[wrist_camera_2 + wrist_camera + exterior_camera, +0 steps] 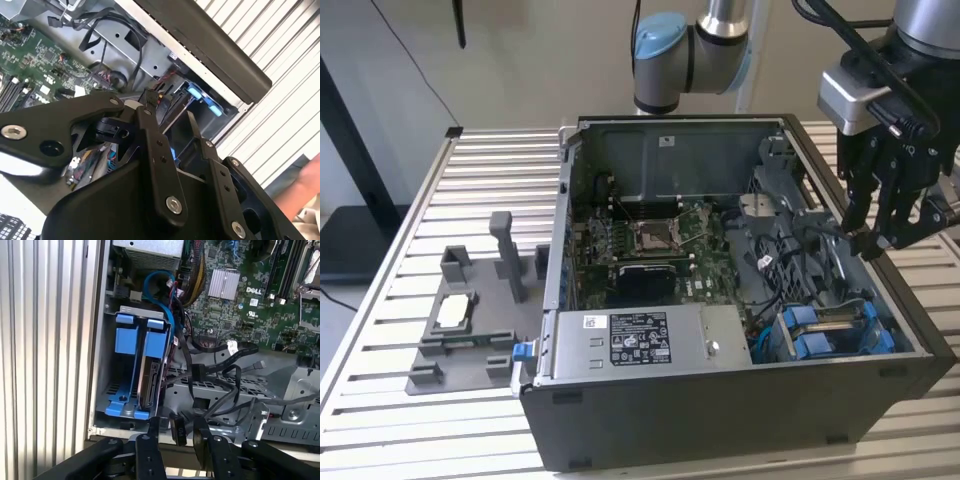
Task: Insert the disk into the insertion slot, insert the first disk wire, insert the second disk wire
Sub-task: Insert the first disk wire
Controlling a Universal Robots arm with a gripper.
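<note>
The disk stands on edge inside the insertion slot, the grey drive cage at the case's front corner, with its blue bracket around it. The exterior view shows the blue-framed disk seated low in the case. My gripper hangs just above the case's right wall, beside the cage. In the first wrist view its fingers stand apart, and a black wire connector lies between them without touching either. Another loose black connector lies on the metal floor nearby.
The open computer case rests on a slatted table. A silver power-supply box sits left of the cage, with the green motherboard behind it. A grey fixture with a chip stands at the exterior view's left. A person's hand is beyond the case.
</note>
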